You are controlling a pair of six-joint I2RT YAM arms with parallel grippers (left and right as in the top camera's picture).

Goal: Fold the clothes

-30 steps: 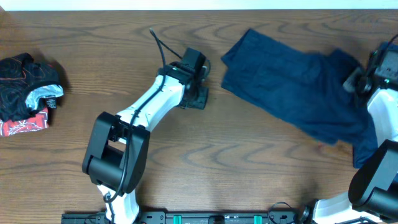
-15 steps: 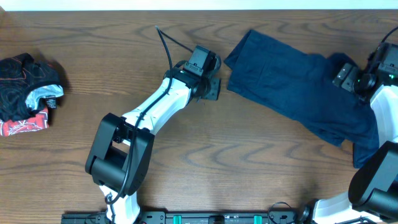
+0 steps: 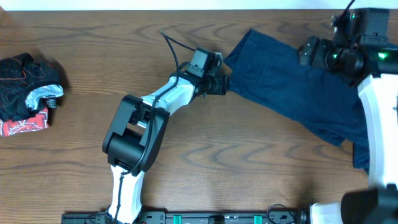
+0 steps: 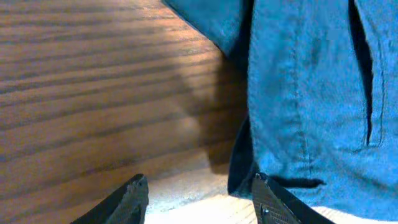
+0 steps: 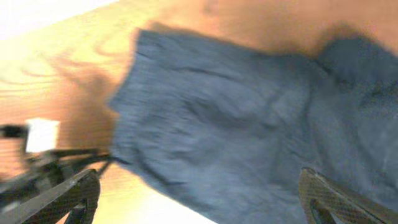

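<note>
Left claw (image 3: 221, 84) (jaws apart, empty) sits just beside the shorts (image 3: 280, 87), which stretch rightward; right claw (image 3: 309, 51), spread wide, hovers above them.

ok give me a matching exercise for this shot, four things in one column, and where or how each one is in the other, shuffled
1 navy shorts
2 crumpled clothes pile
3 left tool
4 right tool

a far left of the table
b open, low at the shorts' edge near the table's middle
c spread over the table's right side
d open wide, above the shorts

Pairs: 1-c, 2-a, 3-b, 4-d
</note>
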